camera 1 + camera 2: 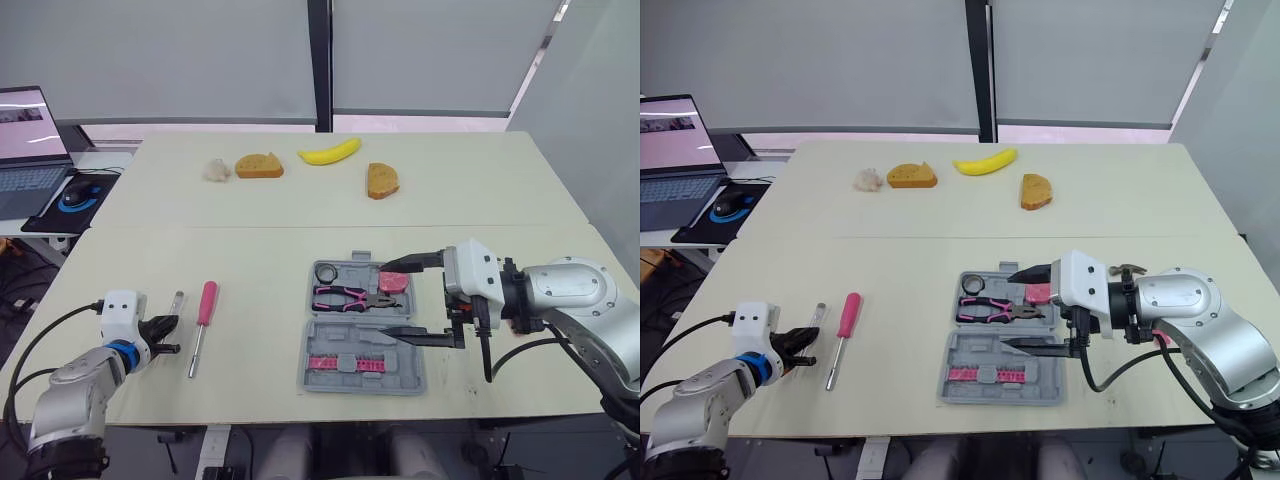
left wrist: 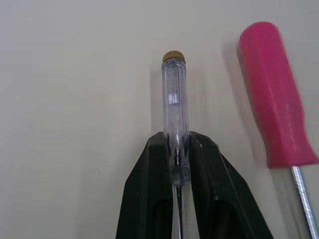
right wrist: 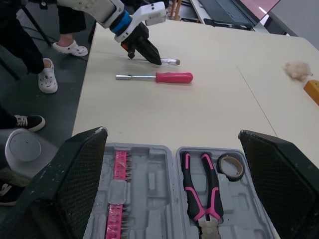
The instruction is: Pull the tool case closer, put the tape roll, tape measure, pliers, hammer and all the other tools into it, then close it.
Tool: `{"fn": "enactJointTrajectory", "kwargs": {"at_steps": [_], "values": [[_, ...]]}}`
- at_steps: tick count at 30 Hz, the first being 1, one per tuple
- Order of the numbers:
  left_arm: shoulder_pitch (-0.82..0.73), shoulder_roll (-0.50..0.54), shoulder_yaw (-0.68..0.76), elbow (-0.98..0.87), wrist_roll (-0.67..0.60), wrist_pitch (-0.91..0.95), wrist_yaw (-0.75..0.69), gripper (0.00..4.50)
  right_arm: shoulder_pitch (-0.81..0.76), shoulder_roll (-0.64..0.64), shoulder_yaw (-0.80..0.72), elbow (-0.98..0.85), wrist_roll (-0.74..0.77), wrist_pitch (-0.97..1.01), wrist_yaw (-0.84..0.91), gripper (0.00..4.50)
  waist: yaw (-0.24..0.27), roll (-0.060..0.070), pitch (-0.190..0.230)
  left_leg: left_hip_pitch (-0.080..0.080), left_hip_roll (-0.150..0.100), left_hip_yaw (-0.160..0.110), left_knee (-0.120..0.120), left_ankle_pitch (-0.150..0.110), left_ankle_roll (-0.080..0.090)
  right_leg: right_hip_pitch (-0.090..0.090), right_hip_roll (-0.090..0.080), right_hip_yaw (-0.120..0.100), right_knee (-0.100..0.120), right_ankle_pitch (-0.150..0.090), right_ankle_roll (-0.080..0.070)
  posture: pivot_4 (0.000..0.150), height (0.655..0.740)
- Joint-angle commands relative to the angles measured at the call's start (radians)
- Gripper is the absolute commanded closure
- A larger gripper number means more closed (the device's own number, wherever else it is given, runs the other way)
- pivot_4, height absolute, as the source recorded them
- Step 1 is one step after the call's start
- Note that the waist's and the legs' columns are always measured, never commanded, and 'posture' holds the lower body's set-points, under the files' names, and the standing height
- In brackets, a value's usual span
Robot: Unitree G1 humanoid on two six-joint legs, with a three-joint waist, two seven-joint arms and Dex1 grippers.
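Left eye view: open tool case (image 1: 400,375) front-centre on table (image 1: 250,200), right gripper (image 1: 387,298) splayed wide above it, empty. Pink screwdriver (image 1: 207,303) leftward, lengthwise front-to-back, handle far. Left gripper (image 1: 168,335) clamped on clear tester (image 2: 174,99), cap pointing away.

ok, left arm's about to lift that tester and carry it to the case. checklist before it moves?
1. Left gripper jaws shut on the tester: ok, clamped at the foot of its clear handle.
2. Case open: ok, lying fully open.
3. Pliers and tape roll in the case: ok.
4. Way into the case free: not ok, the right gripper hangs over it, jaws open.
5. Screwdriver clear of the lift: ok, it lies beside the tester, apart from it.
6. Free slot for the tester: cannot tell.
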Motion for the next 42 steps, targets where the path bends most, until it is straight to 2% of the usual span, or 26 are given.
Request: {"fn": "enactJointTrajectory", "kwargs": {"at_steps": [1, 3, 5, 11, 18, 30, 32, 35, 38, 42], "values": [[0.03, -0.033, 0.024, -0.311, -0.109, 0.158, 0.069, 4.32, -0.001, 0.003, -0.028, -0.019, 0.003, -0.023, -0.015, 0.0, 0.005, 0.0, 0.0, 0.0, 0.0, 0.0, 0.0, 0.0, 0.0, 0.0, 0.0, 0.0, 0.0, 0.0, 0.0, 0.15, 0.74], [0.006, -0.098, -0.023, -0.448, -0.151, 0.265, 0.159, 4.32, -0.004, 0.004, -0.028, -0.006, 0.001, -0.027, -0.014, 0.0, 0.01, 0.0, 0.0, 0.0, 0.0, 0.0, 0.0, 0.0, 0.0, 0.001, 0.0, -0.001, 0.0, 0.0, 0.001, 0.15, 0.74], [-0.038, -0.167, -0.074, -0.501, -0.153, 0.337, 0.241, 4.32, -0.006, 0.003, -0.022, -0.002, 0.0, -0.027, -0.012, 0.0, 0.019, 0.0, 0.0, 0.0, 0.0, 0.0, 0.001, 0.0, 0.0, 0.002, 0.0, -0.001, 0.0, 0.001, 0.002, 0.15, 0.74], [-0.105, -0.308, -0.233, -0.476, -0.068, 0.399, 0.39, 4.32, 0.006, -0.007, -0.016, -0.023, 0.007, -0.01, -0.01, 0.0, 0.013, 0.0, 0.0, 0.0, 0.0, 0.001, 0.002, 0.0, 0.0, 0.005, 0.002, 0.001, 0.001, 0.001, 0.002, 0.15, 0.74], [-0.114, -0.336, -0.329, -0.392, 0.029, 0.374, 0.442, 4.32, 0.045, -0.017, -0.018, -0.052, 0.006, -0.006, -0.014, 0.0, 0.013, -0.001, 0.0, 0.0, 0.0, 0.001, 0.002, 0.0, 0.0, 0.005, 0.002, 0.001, 0.0, 0.001, 0.002, 0.15, 0.74], [-0.127, -0.362, -0.348, -0.317, 0.061, 0.361, 0.417, 4.32, 0.055, -0.016, -0.013, -0.058, -0.007, -0.016, -0.019, 0.0, 0.015, -0.001, 0.0, 0.0, -0.001, 0.001, 0.002, 0.0, 0.0, 0.005, 0.002, 0.001, 0.0, 0.001, 0.002, 0.15, 0.74], [-0.133, -0.361, -0.34, -0.318, 0.062, 0.359, 0.41, 3.6, 0.054, -0.016, -0.014, -0.056, -0.008, -0.016, -0.017, 0.0, 0.015, -0.001, 0.0, -0.001, -0.001, 0.001, 0.002, 0.0, 0.0, 0.005, 0.002, 0.001, 0.0, 0.001, 0.002, 0.15, 0.74], [-0.131, -0.341, -0.336, -0.353, 0.049, 0.365, 0.379, 2.85, 0.054, -0.016, -0.015, -0.052, -0.013, -0.017, -0.015, 0.0, 0.014, -0.001, 0.0, -0.001, -0.001, 0.001, 0.002, 0.0, 0.0, 0.005, 0.002, 0.001, 0.0, 0.001, 0.002, 0.15, 0.74], [-0.117, -0.311, -0.321, -0.411, 0.039, 0.378, 0.356, 1.84, 0.055, -0.019, -0.018, -0.05, -0.016, -0.02, -0.013, 0.0, 0.014, -0.001, 0.0, -0.001, -0.001, 0.001, 0.002, 0.0, 0.0, 0.005, 0.002, 0.001, 0.0, 0.001, 0.002, 0.15, 0.74], [-0.065, -0.2, -0.223, -0.545, -0.023, 0.421, 0.272, 0.62, 0.068, -0.023, -0.024, -0.044, -0.025, -0.033, -0.015, 0.0, 0.009, -0.001, 0.001, -0.001, 0.0, 0.001, 0.002, 0.0, 0.0, 0.004, 0.002, 0.001, 0.0, 0.001, 0.002, 0.15, 0.74]]}}
